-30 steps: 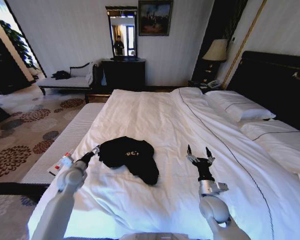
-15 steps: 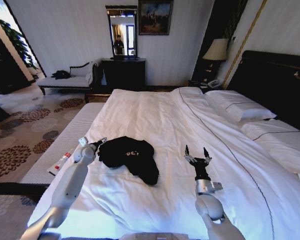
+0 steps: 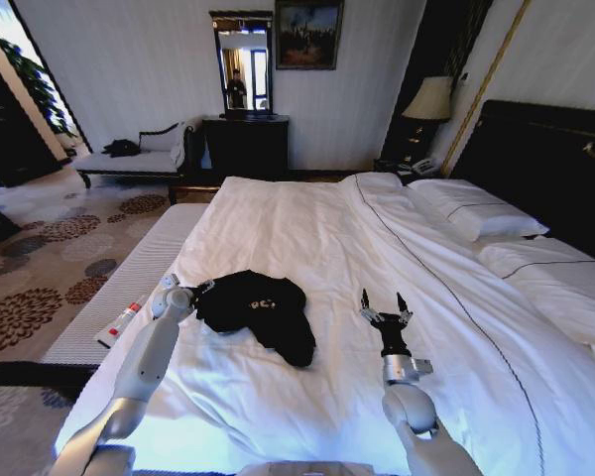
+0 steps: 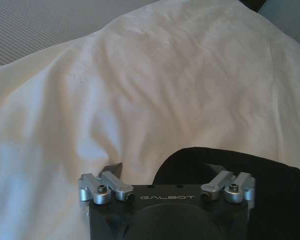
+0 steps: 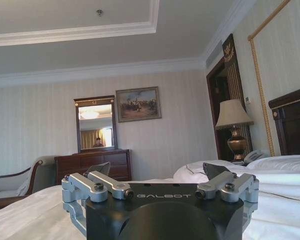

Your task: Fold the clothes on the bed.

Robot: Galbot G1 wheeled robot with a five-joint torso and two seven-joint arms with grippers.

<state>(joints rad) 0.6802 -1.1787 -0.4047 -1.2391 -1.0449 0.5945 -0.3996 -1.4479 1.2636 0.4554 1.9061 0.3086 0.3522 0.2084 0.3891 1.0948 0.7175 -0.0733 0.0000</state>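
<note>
The clothes, a black T-shirt (image 3: 260,308) with small white lettering, lie crumpled on the white duvet of the bed (image 3: 307,223), left of centre. My left gripper (image 3: 200,289) is at the shirt's left edge, low over the duvet. In the left wrist view this left gripper (image 4: 165,169) is spread open, with one dark fingertip (image 4: 113,168) over white cloth and the shirt (image 4: 240,165) under its other side. My right gripper (image 3: 381,303) stands open and pointing forward, to the right of the shirt and apart from it. In the right wrist view the right gripper (image 5: 157,171) holds nothing.
White pillows (image 3: 476,210) and a dark headboard (image 3: 545,159) are on the right. A pale padded bench (image 3: 119,297) with a small red-and-white item (image 3: 122,319) runs along the bed's left side. A chaise (image 3: 139,159), dresser (image 3: 246,147) and lamp (image 3: 428,101) stand by the far wall.
My left arm has reached forward and to the right, bringing its gripper up to the shirt's left edge. My right gripper has drifted slightly left, still open.
</note>
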